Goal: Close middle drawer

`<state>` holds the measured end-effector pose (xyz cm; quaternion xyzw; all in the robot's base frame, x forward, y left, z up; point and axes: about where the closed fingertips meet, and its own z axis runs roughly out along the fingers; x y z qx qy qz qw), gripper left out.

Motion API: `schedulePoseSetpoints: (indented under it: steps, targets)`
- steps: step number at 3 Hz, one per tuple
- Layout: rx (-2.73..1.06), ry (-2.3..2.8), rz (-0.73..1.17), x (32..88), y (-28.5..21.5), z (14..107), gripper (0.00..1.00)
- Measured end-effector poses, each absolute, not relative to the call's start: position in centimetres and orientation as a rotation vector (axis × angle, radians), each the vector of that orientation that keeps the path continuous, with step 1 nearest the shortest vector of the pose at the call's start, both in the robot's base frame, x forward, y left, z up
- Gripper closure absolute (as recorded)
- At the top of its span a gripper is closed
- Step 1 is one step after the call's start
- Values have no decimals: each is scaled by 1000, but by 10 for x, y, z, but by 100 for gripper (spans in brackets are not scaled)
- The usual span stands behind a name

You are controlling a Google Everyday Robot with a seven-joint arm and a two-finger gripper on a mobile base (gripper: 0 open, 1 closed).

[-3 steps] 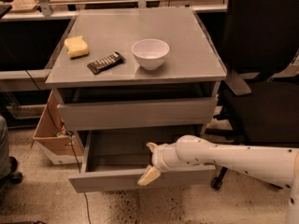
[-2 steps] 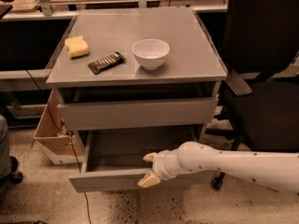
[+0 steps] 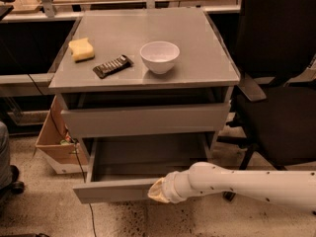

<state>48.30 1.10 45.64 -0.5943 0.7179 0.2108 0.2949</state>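
Note:
The middle drawer (image 3: pixel 111 191) is pulled far out of the grey cabinet, and its bare grey inside (image 3: pixel 148 157) shows. My gripper (image 3: pixel 157 190) is at the end of the white arm (image 3: pixel 247 181), which reaches in from the right. The gripper is against the outer face of the drawer's front panel, near the middle. It hides the panel's right half. The taller top drawer front (image 3: pixel 145 120) above stands slightly out from the cabinet. The lowest front is hidden.
On the cabinet top (image 3: pixel 197 43) are a white bowl (image 3: pixel 159 57), a yellow sponge (image 3: pixel 81 49) and a dark snack bar (image 3: pixel 112 65). A black office chair (image 3: pixel 276 83) stands close on the right. An open cardboard box (image 3: pixel 57 142) and a cable are on the left floor.
My arm has dropped lower and the gripper has come round from above the drawer's front edge onto its outer face. The drawer is about as far out as before.

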Motion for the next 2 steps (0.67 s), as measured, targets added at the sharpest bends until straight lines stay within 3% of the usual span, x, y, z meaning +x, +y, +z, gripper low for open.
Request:
schedulePoseSetpoints:
  steps: [1, 2]
  targets:
    - [-1580, 1914, 572, 481, 12, 451, 100]
    - [-1580, 1914, 572, 481, 12, 451, 100]
